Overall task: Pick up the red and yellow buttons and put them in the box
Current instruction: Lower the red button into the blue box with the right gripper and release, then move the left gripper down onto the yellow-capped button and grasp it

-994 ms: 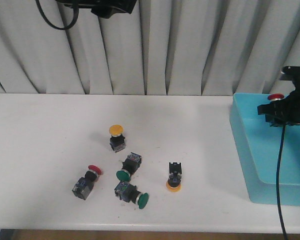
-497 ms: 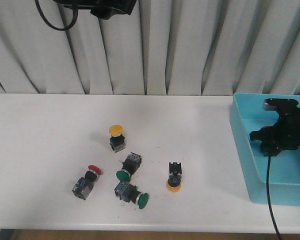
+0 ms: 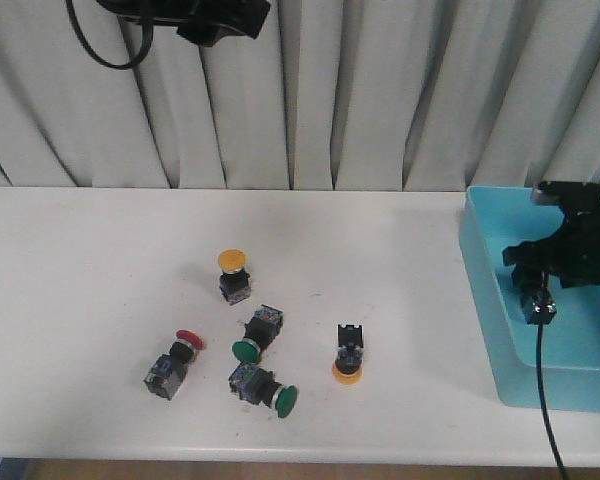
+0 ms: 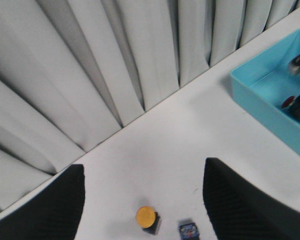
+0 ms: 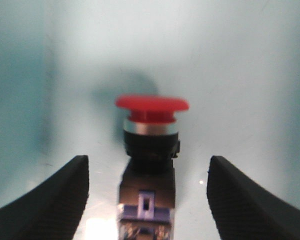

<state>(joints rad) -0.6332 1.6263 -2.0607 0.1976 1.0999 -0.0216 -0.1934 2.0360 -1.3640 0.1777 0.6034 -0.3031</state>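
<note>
My right gripper (image 5: pixel 149 161) is open inside the light-blue box (image 3: pixel 485 300). A red button (image 5: pixel 151 134) sits on the box floor between the fingers, with a gap on each side. On the table lie an upright yellow button (image 3: pixel 234 263), a yellow button (image 3: pixel 348 368) standing on its cap, and a red button (image 3: pixel 177 355) on its side. My left gripper (image 4: pixel 144 165) is open and empty, high above the table. In the front view only the left arm (image 3: pixel 220 18) shows at the top edge.
Two green-capped switches (image 3: pixel 257 336) (image 3: pixel 266 387) lie among the buttons. The right arm's cable (image 3: pixel 540 400) hangs over the box's near wall. Grey curtains (image 3: pixel 380 90) close off the back of the table.
The right gripper went down into the box with the red button and opened; the button now stands free between its fingers. The left arm and the table's buttons have not moved.
</note>
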